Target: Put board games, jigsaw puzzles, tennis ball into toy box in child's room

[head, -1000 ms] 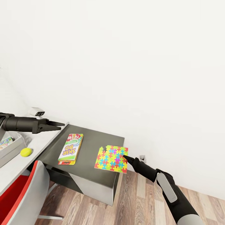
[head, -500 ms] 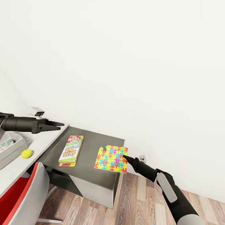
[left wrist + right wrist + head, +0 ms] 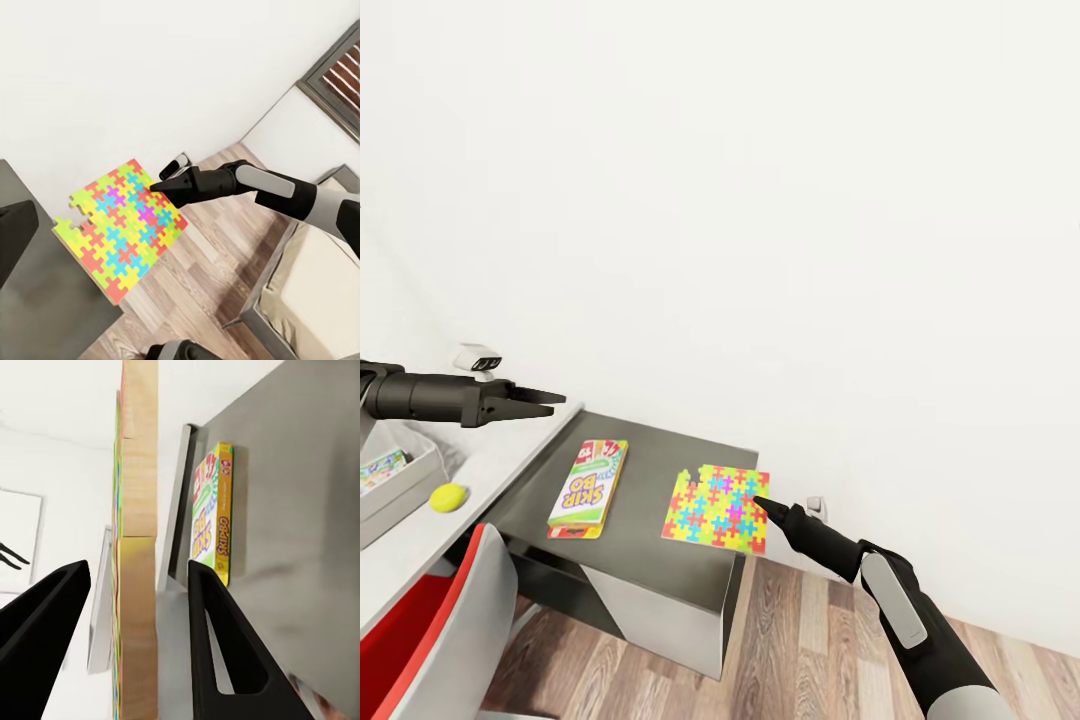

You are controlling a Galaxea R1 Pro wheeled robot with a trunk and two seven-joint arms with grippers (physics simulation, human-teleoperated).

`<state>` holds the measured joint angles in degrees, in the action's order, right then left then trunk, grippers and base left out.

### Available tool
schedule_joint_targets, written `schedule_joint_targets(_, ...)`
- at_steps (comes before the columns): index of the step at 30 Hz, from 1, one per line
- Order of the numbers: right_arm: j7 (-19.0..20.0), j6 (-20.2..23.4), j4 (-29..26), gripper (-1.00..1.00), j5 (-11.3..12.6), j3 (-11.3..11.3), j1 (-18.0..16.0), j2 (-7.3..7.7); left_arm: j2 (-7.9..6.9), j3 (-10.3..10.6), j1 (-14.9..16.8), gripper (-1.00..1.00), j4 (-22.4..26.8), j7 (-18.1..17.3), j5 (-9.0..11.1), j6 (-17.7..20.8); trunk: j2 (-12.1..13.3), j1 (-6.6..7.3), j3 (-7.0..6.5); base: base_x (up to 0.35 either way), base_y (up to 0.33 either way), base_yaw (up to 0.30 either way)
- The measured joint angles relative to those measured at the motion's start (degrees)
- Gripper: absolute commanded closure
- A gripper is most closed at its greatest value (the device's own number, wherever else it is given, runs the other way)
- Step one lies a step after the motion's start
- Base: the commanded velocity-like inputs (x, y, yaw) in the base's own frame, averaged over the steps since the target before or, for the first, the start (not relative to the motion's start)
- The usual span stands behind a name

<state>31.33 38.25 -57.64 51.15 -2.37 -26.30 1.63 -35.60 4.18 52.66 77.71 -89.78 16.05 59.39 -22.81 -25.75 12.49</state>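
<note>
A jigsaw puzzle [image 3: 718,507] is held above the dark grey cabinet [image 3: 650,455], its right edge at the cabinet's rim. My right gripper [image 3: 759,502] holds it by that edge; the right wrist view shows the sheet [image 3: 138,547] edge-on between the fingers. A white-red-yellow board game [image 3: 588,487] lies on the cabinet to the left. The yellow tennis ball [image 3: 448,496] rests on the pale table [image 3: 510,455] beside the grey toy box [image 3: 395,490], which holds a printed game box. My left gripper [image 3: 548,403] hovers open above the table's end.
A red and grey chair [image 3: 430,620] stands at the table, front left. A small white camera [image 3: 478,358] sits on my left wrist. A camera is on my right wrist. Wood floor lies to the right of the cabinet, and the cream bed [image 3: 322,292] shows in the left wrist view.
The head view has shifted a little, sliding the table items downward in the picture. Both arms and the puzzle hold their places.
</note>
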Motion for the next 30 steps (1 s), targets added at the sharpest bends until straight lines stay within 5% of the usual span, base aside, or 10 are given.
schedule_joint_targets(30,0.0,-0.09,0.0,1.0,-0.01,-0.12,0.06,0.0,-0.09,0.0,-0.09,-1.0,0.0,0.0,0.0,0.0,0.01,0.0,-2.85,-0.067,0.0,0.0)
